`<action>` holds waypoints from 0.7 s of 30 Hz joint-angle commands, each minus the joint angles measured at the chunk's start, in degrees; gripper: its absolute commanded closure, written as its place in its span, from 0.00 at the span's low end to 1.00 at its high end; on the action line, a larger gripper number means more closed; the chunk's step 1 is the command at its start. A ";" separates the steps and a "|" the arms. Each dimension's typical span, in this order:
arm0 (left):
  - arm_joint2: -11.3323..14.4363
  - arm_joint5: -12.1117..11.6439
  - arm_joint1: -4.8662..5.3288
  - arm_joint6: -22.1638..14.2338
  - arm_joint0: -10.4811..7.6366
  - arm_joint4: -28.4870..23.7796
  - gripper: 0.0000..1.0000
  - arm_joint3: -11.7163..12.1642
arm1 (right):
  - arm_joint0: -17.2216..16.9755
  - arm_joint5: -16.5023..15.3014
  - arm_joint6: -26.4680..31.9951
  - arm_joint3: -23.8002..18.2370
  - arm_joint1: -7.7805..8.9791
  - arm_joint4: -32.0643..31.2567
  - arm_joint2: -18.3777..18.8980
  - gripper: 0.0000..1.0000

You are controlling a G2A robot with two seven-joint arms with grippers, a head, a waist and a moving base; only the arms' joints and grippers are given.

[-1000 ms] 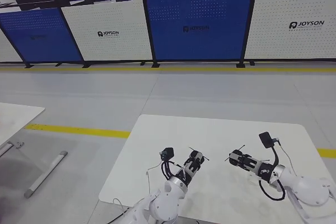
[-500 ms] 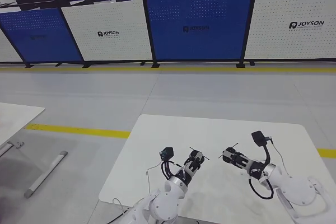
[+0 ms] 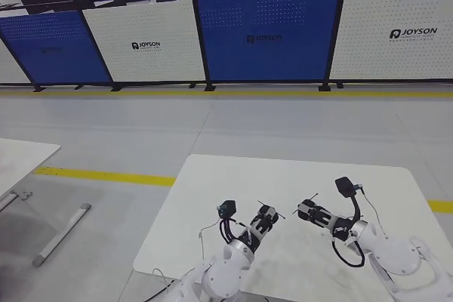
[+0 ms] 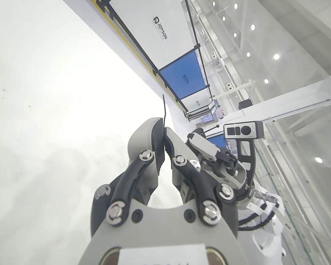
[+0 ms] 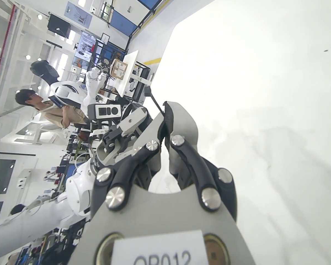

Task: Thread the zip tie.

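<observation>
— Where the two arms meet over the near half of the white table (image 3: pixel 211 189), what does the left gripper (image 3: pixel 263 220) carry?

— Its fingers are pressed together on a zip tie tail (image 4: pixel 163 108). This thin black strap is clamped between the pads and sticks straight out past the fingertips (image 4: pixel 146 132). The gripper sits over the near middle of the tabletop.

— And moving right from there?

— The right gripper (image 3: pixel 306 211) faces it, just beside, with a narrow gap between the two. Its fingers are drawn in tight as well, pinching a black strap that ends in a zip tie head (image 5: pixel 147 90). This small square block juts beyond the tips.

— Do the tail and the head belong to one tie?

— No. From above, each reads as a short dark line at its own gripper, and the two lines are apart, not touching. Neither end has entered the other.
</observation>
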 commanded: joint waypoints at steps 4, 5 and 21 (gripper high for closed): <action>0.00 0.01 -0.21 0.39 -0.01 -1.91 1.00 -0.32 | 0.00 0.00 0.00 0.00 0.00 0.00 0.00 1.00; 0.00 0.01 -0.21 0.39 -0.01 -1.91 1.00 -0.32 | 0.00 0.00 0.00 0.00 0.00 0.00 0.00 1.00; 0.00 0.01 -0.21 0.39 -0.01 -1.91 1.00 -0.32 | 0.31 3.47 -4.97 -1.14 -1.27 -3.61 -3.44 1.00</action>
